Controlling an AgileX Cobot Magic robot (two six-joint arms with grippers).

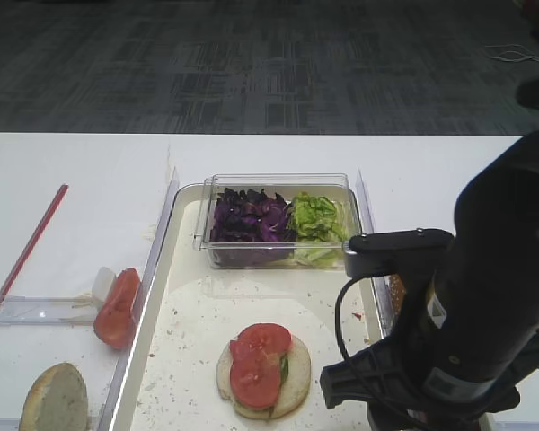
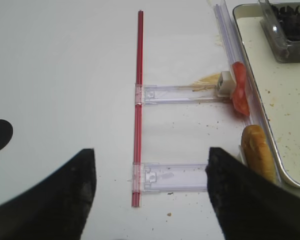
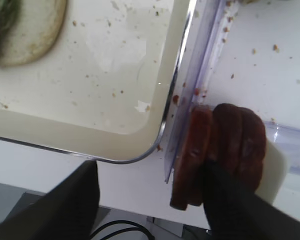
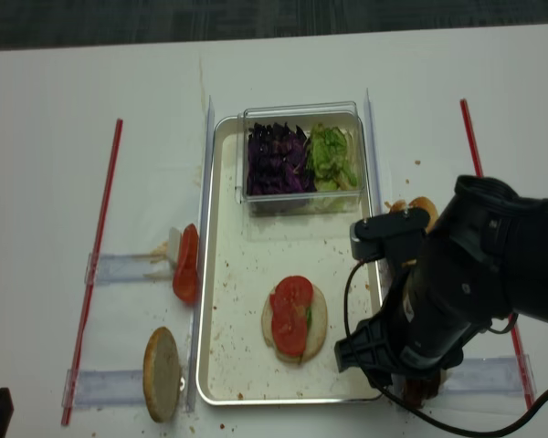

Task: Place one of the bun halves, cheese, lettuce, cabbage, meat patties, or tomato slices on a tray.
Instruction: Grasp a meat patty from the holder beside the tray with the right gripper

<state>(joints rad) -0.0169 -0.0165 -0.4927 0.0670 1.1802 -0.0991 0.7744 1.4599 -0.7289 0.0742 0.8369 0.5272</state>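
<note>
Meat patties standing on edge just outside tray corner – seen only from right wrist, hidden under arm overhead. Right gripper fingers spread wide, one against the patties, not clamped. Left gripper parted, empty

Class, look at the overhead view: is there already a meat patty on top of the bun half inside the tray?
No: the bun half on the tray carries only tomato slices and lettuce; the meat patties stand outside its rim.
</note>
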